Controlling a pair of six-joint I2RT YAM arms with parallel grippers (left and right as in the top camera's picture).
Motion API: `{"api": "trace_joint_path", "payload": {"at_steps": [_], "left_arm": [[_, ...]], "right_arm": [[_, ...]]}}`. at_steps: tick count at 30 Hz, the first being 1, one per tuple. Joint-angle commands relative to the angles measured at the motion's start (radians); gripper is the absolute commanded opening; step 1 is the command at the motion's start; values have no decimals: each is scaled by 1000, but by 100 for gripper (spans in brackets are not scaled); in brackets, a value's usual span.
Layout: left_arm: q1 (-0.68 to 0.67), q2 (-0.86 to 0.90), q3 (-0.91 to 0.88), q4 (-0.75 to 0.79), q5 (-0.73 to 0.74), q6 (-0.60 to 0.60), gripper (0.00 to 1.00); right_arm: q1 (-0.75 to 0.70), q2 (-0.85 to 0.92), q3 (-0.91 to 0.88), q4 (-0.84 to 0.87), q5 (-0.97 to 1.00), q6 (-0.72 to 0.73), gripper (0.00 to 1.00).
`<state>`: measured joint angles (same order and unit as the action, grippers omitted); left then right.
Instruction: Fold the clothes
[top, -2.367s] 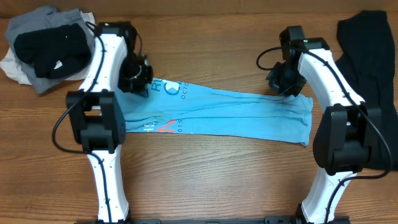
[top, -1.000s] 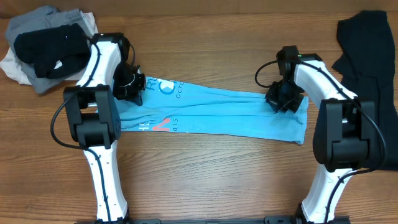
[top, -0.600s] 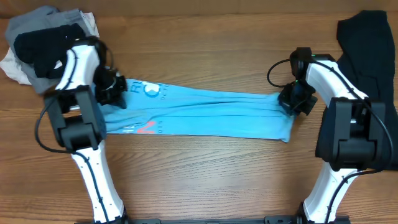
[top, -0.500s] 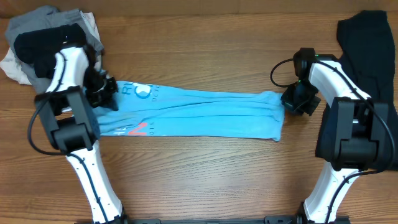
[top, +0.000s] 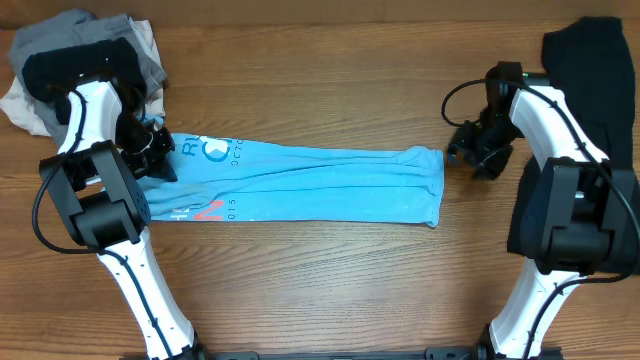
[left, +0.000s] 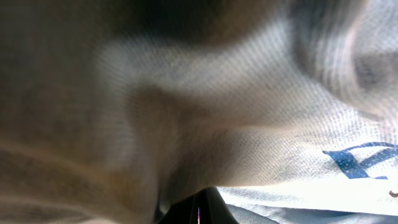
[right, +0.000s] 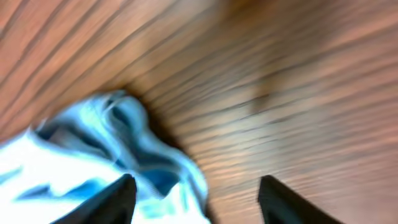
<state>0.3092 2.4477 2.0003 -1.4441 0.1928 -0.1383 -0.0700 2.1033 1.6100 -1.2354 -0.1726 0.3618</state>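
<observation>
The sky-blue T-shirt (top: 320, 185) of the clothes lies as a long folded strip across the middle of the table, its print at the left end. My left gripper (top: 155, 152) is shut on that left end. In the left wrist view pale fabric (left: 261, 112) fills nearly everything above my closed left gripper (left: 199, 214). My right gripper (top: 468, 158) stands open just off the shirt's right end, holding nothing. In the right wrist view the crumpled blue edge (right: 81, 155) lies at the lower left of my right gripper (right: 199, 200), by one finger.
A plain black garment (top: 590, 80) lies at the back right, beside the right arm. A heap of grey, black and white clothes (top: 80, 60) sits at the back left, close to the left arm. Bare wooden table (top: 320, 290) lies in front of the shirt.
The left gripper pulled the shirt leftward along the table. The right gripper opened, let go of the shirt's right end and drew back to the right.
</observation>
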Motion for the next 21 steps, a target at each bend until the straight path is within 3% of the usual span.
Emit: {"api": "trace_joint_path", "payload": {"at_steps": [1, 15, 18, 21], "left_arm": [[-11, 52, -26, 16, -61, 12, 6], [-16, 52, -26, 14, -61, 21, 8], [-16, 52, -26, 8, -61, 27, 8], [-16, 52, -26, 8, -61, 27, 8]], "right_arm": [[17, -10, 16, 0, -143, -135, 69], [119, -10, -99, 124, -134, -126, 64], [119, -10, -99, 119, -117, -122, 51], [118, -10, -99, 115, -108, -97, 31]]}}
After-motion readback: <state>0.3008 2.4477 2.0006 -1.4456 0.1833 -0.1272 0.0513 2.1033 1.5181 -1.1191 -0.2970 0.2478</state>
